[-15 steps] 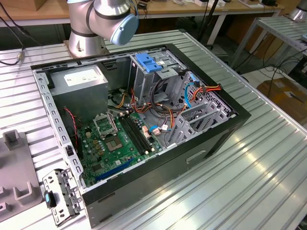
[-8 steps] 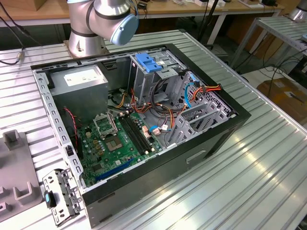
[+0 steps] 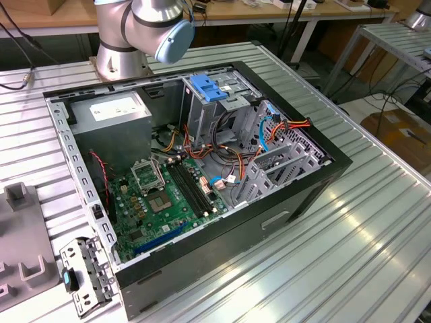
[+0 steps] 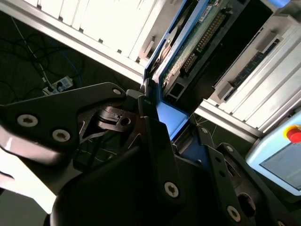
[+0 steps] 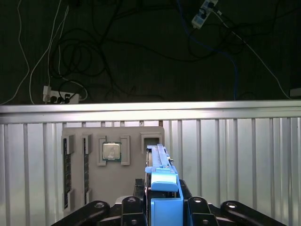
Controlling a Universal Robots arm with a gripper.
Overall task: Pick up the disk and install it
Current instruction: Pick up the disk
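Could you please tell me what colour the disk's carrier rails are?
Bright blue, seen best on the disk in the first wrist view.

arm [image 3: 135,20]: silver-grey rounded joints, pale blue end cap [image 3: 176,39] | hand [image 4: 169,120]: matte black links, silver screws [image 4: 170,189]

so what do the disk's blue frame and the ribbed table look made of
The disk has a frame that looks like moulded plastic: bright uniform blue, smooth, slightly glossy. The table looks like bare aluminium, probably extruded: silvery, with straight parallel ribs and bright reflections.
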